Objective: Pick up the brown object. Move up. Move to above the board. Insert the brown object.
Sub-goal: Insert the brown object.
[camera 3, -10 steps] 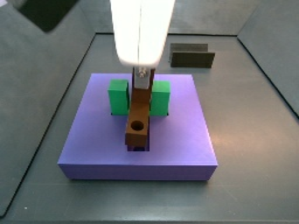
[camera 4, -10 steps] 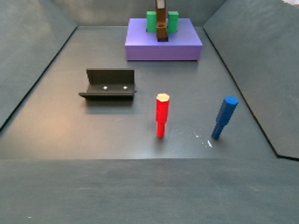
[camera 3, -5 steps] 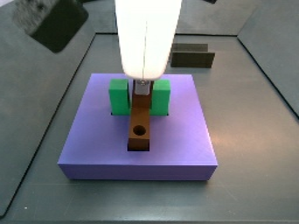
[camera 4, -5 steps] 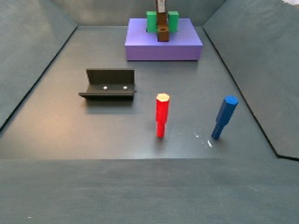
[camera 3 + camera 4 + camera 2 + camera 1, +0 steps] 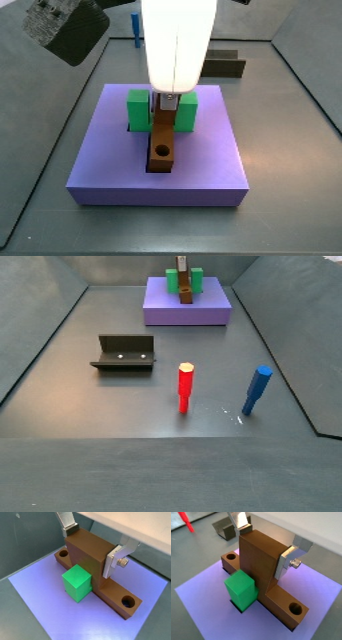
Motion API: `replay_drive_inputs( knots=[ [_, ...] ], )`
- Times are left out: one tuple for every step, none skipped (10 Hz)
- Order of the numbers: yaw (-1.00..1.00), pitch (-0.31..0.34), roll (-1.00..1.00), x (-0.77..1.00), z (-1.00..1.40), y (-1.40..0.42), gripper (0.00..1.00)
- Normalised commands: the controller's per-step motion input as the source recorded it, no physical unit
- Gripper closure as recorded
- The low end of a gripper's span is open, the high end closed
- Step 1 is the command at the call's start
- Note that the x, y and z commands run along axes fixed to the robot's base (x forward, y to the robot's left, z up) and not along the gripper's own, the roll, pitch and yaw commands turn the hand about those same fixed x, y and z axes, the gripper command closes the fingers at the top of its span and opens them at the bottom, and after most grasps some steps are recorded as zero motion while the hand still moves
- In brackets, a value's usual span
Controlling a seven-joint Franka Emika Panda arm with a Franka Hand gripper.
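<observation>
The brown object [image 5: 258, 567] stands upright on the lavender board [image 5: 204, 597]. Its flat holed bar lies in the board's central slot, against the green block [image 5: 241, 589]. My gripper [image 5: 264, 551] is straight above the board, with a silver finger on each side of the brown upright block, shut on it. One finger is partly hidden behind the block. The other wrist view shows the same grip [image 5: 89, 549]. In a side view the gripper [image 5: 166, 103] sits between the green block's arms [image 5: 136, 110], and the brown bar [image 5: 162, 150] points toward the board's front edge [image 5: 107, 165].
The dark fixture [image 5: 123, 353] stands on the grey floor at mid-left. A red peg [image 5: 185, 388] and a blue peg [image 5: 255, 390] stand upright nearer the front. Grey walls enclose the floor. The board [image 5: 167, 311] is at the far end.
The gripper has come down a little with the brown object. The bar now lies lower and flatter in the board's slot.
</observation>
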Motion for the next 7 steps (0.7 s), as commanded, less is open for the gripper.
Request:
replay_drive_inputs(
  knots=[
    [-0.11,-0.127,-0.37,0.03,-0.21,-0.08,1.0],
    [-0.08,-0.127,-0.26,0.0,-0.31,0.0,1.0],
    [0.0,-0.101,-0.1,0.0,-0.37,0.0,1.0],
    [0.0,-0.201,0.0,-0.21,-0.89,0.0,1.0],
    [0.0,-0.209,0.0,-0.23,-0.88,0.0,1.0],
    [0.0,-0.01,-0.01,0.0,0.0,0.0,1.0],
    [0.0,0.0,0.0,0.0,0.0,0.0,1.0]
  ],
)
